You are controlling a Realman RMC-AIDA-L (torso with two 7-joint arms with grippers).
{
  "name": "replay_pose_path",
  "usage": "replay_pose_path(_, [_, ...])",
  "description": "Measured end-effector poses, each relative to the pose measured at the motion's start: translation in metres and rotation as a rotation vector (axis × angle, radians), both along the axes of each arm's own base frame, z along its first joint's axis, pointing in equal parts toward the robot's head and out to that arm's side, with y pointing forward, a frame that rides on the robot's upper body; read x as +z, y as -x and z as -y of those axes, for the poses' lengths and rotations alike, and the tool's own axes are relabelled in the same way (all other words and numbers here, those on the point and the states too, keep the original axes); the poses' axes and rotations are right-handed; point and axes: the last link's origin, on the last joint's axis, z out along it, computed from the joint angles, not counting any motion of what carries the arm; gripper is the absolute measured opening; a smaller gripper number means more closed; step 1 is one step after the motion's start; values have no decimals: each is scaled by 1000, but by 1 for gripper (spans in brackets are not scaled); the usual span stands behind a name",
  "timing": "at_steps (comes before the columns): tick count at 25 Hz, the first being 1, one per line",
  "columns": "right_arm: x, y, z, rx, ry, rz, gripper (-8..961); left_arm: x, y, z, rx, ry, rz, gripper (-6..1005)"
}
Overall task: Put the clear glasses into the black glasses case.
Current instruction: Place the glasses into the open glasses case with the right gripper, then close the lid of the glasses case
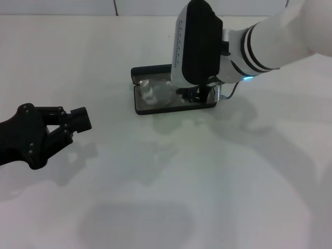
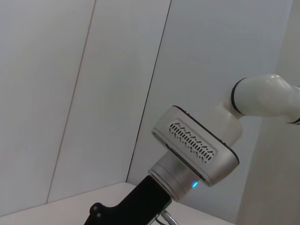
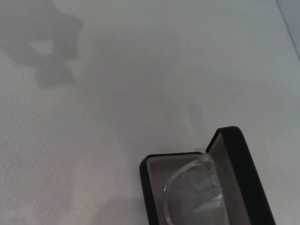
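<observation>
White tabletop [image 1: 166, 197]; our right gripper [image 1: 194, 94] hangs over the open black rectangular hard glasses case [image 1: 139, 106], whose long axis runs left-right. Clear transparent plastic glasses [image 3: 194, 190] lie inside; we cannot tell its jaw state. Left gripper [image 1: 78, 120] sits parked near-left, jaws nearly shut, empty.

You see a white table [image 1: 155, 197] that fills almost the whole head view; its surface is smooth and a little glossy, with soft grey shadows on it. Behind its far edge stands a pale wall [image 1: 104, 6]. In the left wrist view you see this wall [image 2: 93, 93] is made of panels with thin dark seams between them.
</observation>
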Motion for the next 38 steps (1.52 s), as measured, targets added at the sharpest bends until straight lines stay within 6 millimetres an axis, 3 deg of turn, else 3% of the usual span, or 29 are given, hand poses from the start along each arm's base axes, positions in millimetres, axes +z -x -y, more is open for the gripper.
replay_pose_path(11, [6,5,10,14,-4,-63,243,0,1,1,1,-4,1,145])
replay_pose_path(15, [14,3,18,15,-22,-122,251,10,6,2,30,-64,16,146])
replay_pose_path(20, [44,-20,21,-36,-190,-329,252,23,12,4,77,-169,65,147])
replay_pose_path(24, [79,-47,17,-187,-315,-579,250,21,3,-6,47,-197,88,147])
replay_pose_path(27, [103,-60,16,-258,-284,-736,251,19,-10,-20,2,-197,98,148])
replay_pose_path(33, [148,-91,30,-280,-55,-1102,252,10,-39,-51,-77,-169,124,149])
replay_pose_path(38, [165,-129,45,-301,1,-1238,252,-8,-58,-80,-62,-148,144,149])
